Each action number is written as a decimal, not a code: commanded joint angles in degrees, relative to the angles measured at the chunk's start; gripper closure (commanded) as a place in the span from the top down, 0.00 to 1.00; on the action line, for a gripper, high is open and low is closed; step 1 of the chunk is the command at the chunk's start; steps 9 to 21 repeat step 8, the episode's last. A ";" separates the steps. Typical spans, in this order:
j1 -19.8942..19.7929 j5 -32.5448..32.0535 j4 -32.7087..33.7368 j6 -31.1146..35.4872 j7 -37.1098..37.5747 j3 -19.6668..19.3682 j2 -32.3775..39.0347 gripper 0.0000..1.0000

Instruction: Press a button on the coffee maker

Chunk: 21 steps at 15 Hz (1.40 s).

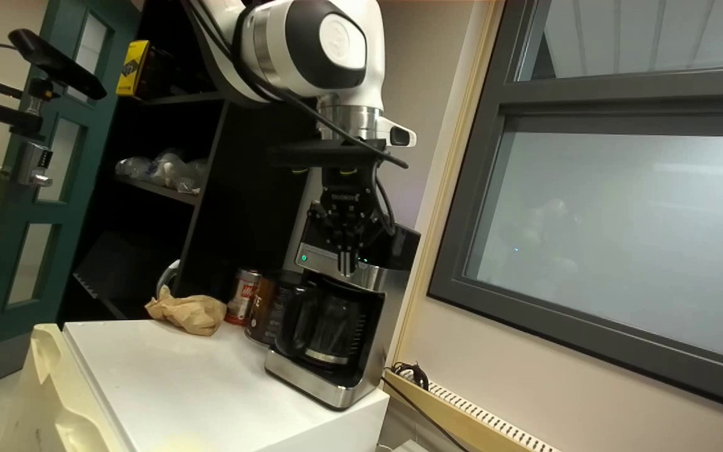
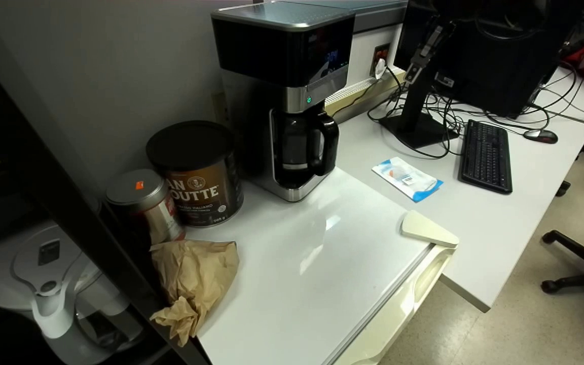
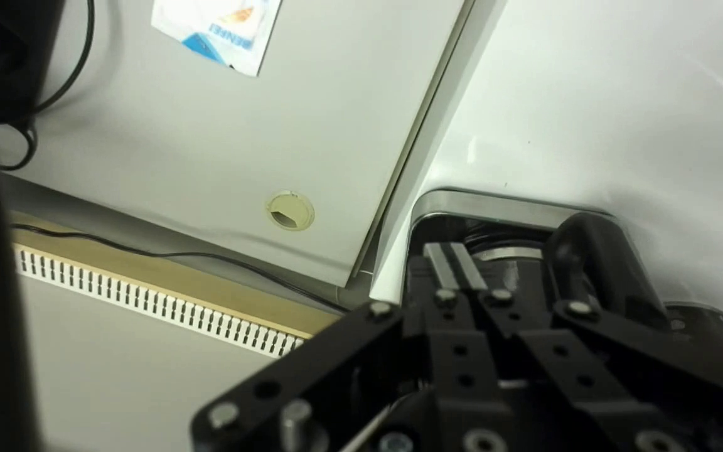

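A white-and-black robot arm (image 1: pixel 311 56) reaches down in front of a black coffee maker (image 2: pixel 271 76), its claw (image 1: pixel 348 263) pointing downward with both fingers (image 3: pixel 438 267) together and a gap showing between claw and machine. The coffee maker stands upright at a corner of a white desk (image 2: pixel 312 294), close to the wall, a green light (image 2: pixel 308 100) glowing on its silver control band (image 2: pixel 327 86) and blue characters, too small to read, lit on the display (image 2: pixel 331 56) above. A dark glass carafe (image 2: pixel 294 144) sits inside, its black handle turned outward. Just beside the machine are a big brown coffee tin (image 2: pixel 201 192) with a black lid and a smaller silver-and-red can (image 2: pixel 160 220) bearing an orange sticker on top; a crumpled paper bag (image 2: pixel 195 284) lies near the can. On a second desk (image 2: pixel 489 228) alongside, a blue-and-white packet (image 2: pixel 407 178) lies flat, with a keyboard (image 2: pixel 487 152), a mouse (image 2: pixel 540 136) and a dark monitor (image 2: pixel 500 76) among loose cables. A white-and-grey pitcher (image 2: pixel 43 289) shows behind the edge of black shelving (image 1: pixel 248 201), and a grey-framed window (image 1: pixel 625 238) fills much of the wall near the machine
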 commanded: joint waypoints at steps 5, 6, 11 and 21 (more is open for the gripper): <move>-0.12 -2.70 -10.31 -4.21 -4.42 -0.27 -8.68 0.00; -0.24 -2.83 -11.10 -4.48 -5.06 -0.21 -9.26 0.00; -0.48 -3.22 -12.41 -5.15 -6.65 -0.15 -10.16 0.00; -0.48 -3.22 -12.41 -5.15 -6.65 -0.15 -10.16 0.00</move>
